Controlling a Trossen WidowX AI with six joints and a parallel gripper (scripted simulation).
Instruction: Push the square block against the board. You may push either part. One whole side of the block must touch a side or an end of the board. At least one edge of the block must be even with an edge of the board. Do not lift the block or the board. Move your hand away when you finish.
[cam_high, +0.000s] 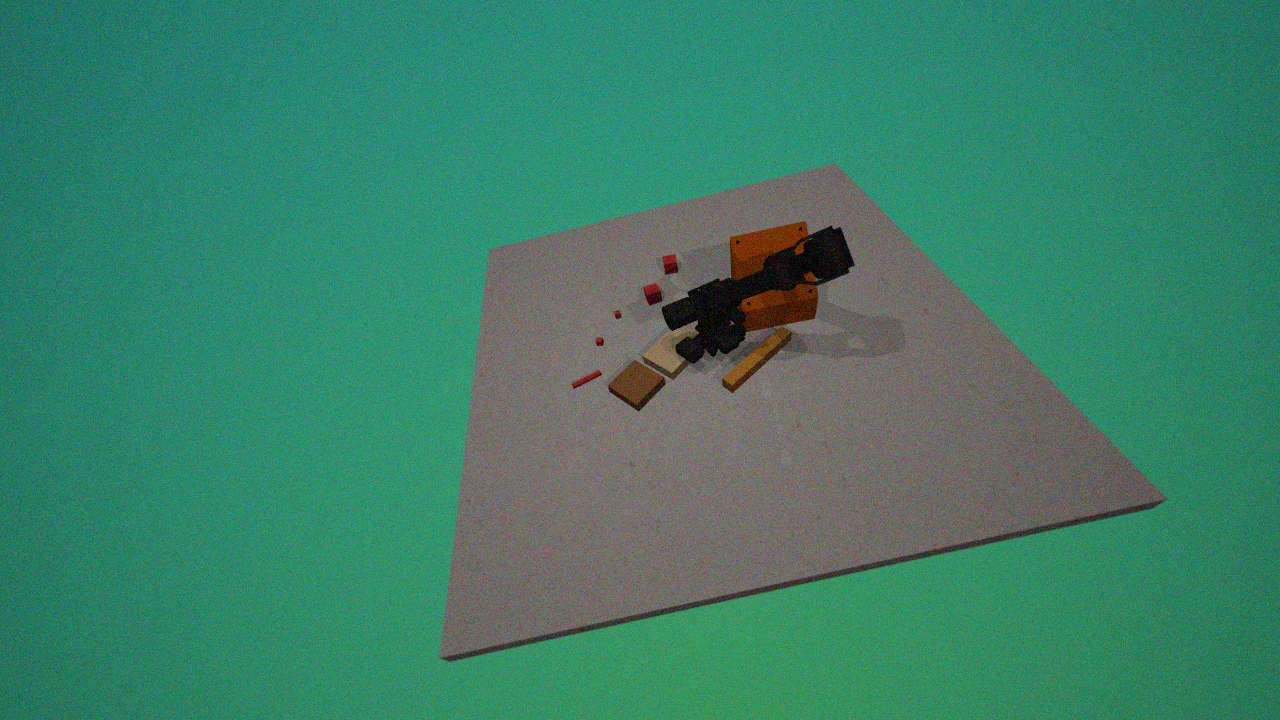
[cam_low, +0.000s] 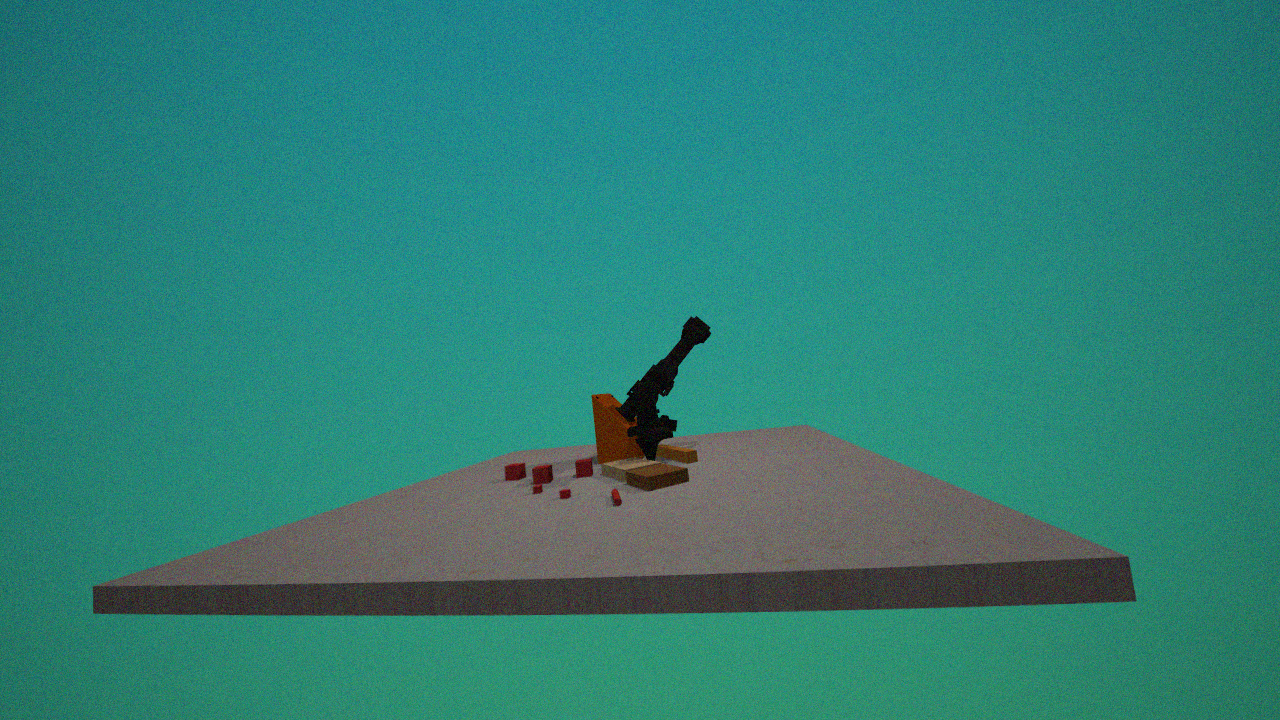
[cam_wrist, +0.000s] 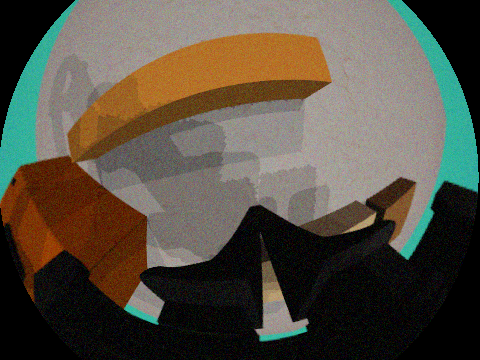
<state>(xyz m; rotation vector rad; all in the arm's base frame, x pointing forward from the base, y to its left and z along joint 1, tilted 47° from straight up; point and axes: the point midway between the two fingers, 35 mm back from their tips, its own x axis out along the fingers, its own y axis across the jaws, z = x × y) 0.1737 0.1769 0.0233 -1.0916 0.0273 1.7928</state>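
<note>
Across the middle of the views, a grey bench (cam_high: 805, 501) (cam_low: 447, 537) (cam_wrist: 380, 125) is carrying all the pieces. Over it a black arm (cam_high: 832, 252) (cam_low: 689, 335) is slanting down, ending in a gripper (cam_high: 713, 351) (cam_low: 650, 457) (cam_wrist: 255, 211) that is pointing at the bench, between the pale board and the orange bar. Its jaws are standing narrow, their tips closing together and holding nothing; whether they are touching the bench or the board, I cannot tell. Behind the arm an orange housing (cam_high: 760, 246) (cam_low: 613, 434) (cam_wrist: 100, 215) is standing upright. Just beside the housing, the long orange bar (cam_high: 757, 360) (cam_low: 678, 454) (cam_wrist: 215, 65) is lying flat. The pale board (cam_high: 666, 352) (cam_low: 622, 468) (cam_wrist: 340, 220) is lying flat too, partly hiding under the gripper in the top view. Just beside its end the brown square block (cam_high: 636, 385) (cam_low: 657, 476) (cam_wrist: 397, 200) is resting flat, a thin gap keeping the two from touching. Beyond the board a red cube (cam_high: 669, 264) (cam_low: 514, 471), a second red cube (cam_high: 652, 293) (cam_low: 542, 474) and a third red cube (cam_low: 583, 468) are sitting apart. Near the block a red stick (cam_high: 587, 379) (cam_low: 616, 497) is lying. Smallest, a tiny red cube (cam_high: 617, 314) (cam_low: 537, 488) and another tiny red cube (cam_high: 599, 341) (cam_low: 564, 494) are sitting apart.
</note>
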